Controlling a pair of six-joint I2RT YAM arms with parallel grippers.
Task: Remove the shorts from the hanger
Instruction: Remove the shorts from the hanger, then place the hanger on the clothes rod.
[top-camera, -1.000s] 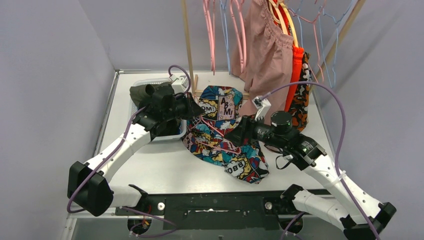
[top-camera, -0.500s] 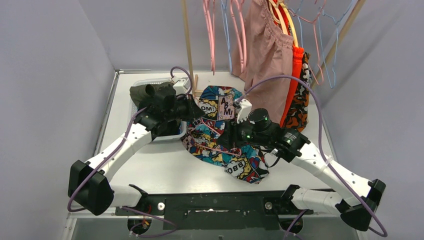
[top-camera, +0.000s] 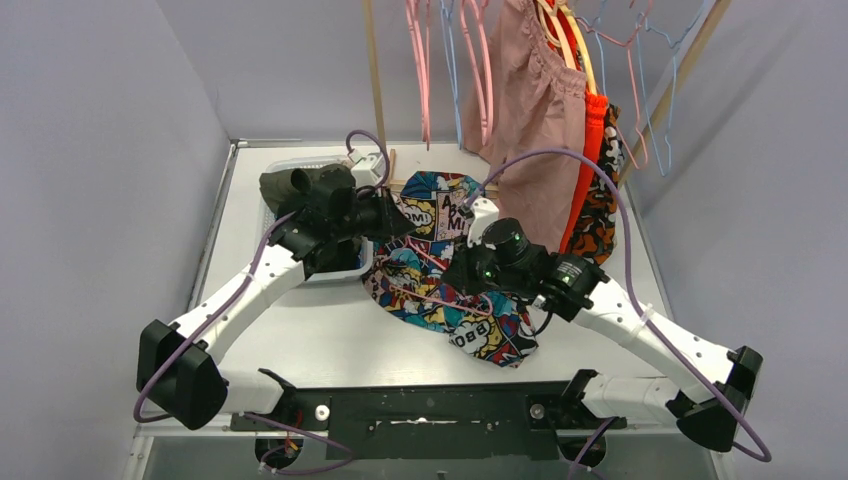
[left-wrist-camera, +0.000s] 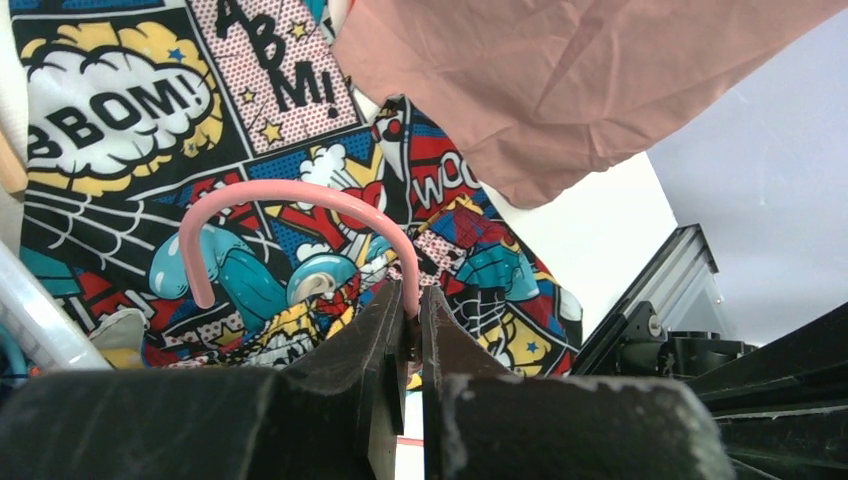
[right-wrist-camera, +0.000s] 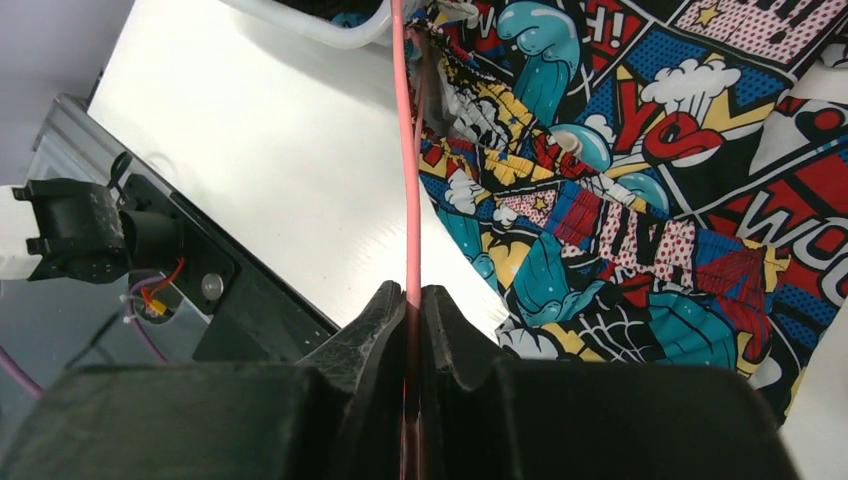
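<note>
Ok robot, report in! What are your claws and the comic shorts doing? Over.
Left gripper shut on pink hanger hook. Right gripper shut on hanger wire. Comic shorts lying on table, hanger held clear of them. Pink shorts hanging close behind.

We see the multicolour comic-print fabric shorts (top-camera: 440, 270) lying crumpled and partly spread on the table (top-camera: 300, 330), near its middle. The thin pink wire hanger (left-wrist-camera: 290, 195) is held above them, its curved hook in the left gripper and one straight wire in the right gripper. Beyond them we see dusty pink gathered-waist shorts (top-camera: 535, 130), bright orange shorts (top-camera: 592, 140) and orange-black patterned shorts (top-camera: 603, 215) hanging side by side at the far right.
</note>
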